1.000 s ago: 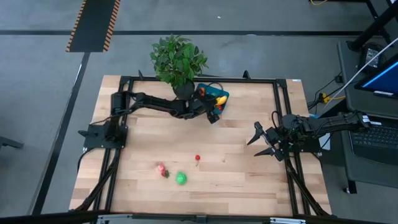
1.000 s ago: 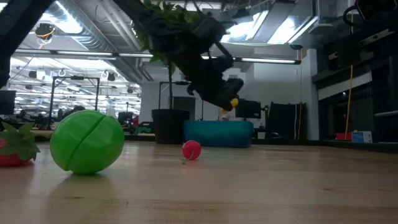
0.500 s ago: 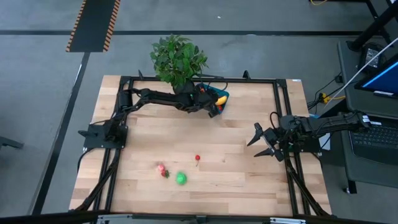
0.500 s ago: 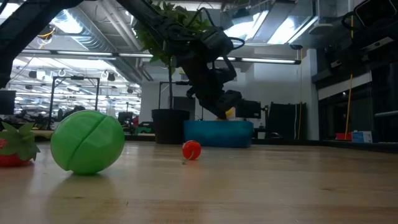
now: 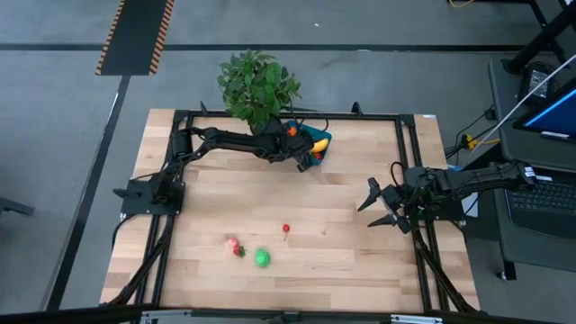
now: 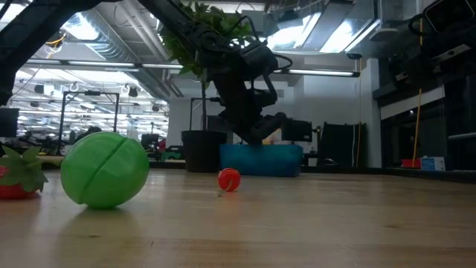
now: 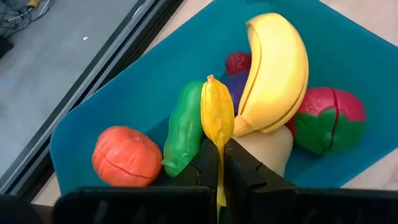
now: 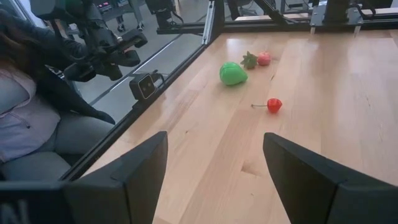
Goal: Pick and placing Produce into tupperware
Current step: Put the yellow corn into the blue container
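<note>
High view, three produce pieces, one tupperware

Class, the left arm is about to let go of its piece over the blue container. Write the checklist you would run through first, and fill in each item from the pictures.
1. left gripper shut on the yellow piece: ok.
2. Gripper over the tupperware, not the bare table: ok, teal plastic lies beneath it in the wrist view.
3. Free spot to drop into: not ok; banana, green vegetable and orange piece crowd directly below.
4. Height above the pile: cannot tell.
5. right gripper open and waiting at the table's right edge, out of the way: ok.
6. Produce left on the table: red berry, strawberry, green ball.
</note>
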Tool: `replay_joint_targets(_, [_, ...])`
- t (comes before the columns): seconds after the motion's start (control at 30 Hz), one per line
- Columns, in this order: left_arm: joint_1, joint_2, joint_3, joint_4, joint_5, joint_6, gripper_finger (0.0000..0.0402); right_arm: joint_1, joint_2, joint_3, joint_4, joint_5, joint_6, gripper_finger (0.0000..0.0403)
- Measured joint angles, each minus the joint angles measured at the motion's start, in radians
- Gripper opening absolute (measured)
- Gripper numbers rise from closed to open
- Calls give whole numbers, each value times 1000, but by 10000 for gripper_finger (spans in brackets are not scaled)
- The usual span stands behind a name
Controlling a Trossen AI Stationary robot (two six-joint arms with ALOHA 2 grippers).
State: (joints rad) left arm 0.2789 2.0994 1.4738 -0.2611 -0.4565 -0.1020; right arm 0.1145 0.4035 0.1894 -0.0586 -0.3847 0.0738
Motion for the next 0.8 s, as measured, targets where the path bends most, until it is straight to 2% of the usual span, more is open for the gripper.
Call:
replay_joint_targets(0.4, [1, 0, 0, -16, 5, 5, 16, 0, 0, 0, 0, 0, 0, 266])
replay_joint_targets(0.8, [-4, 0, 0, -17, 5, 8, 72, 0, 0, 0, -18, 0, 0, 266])
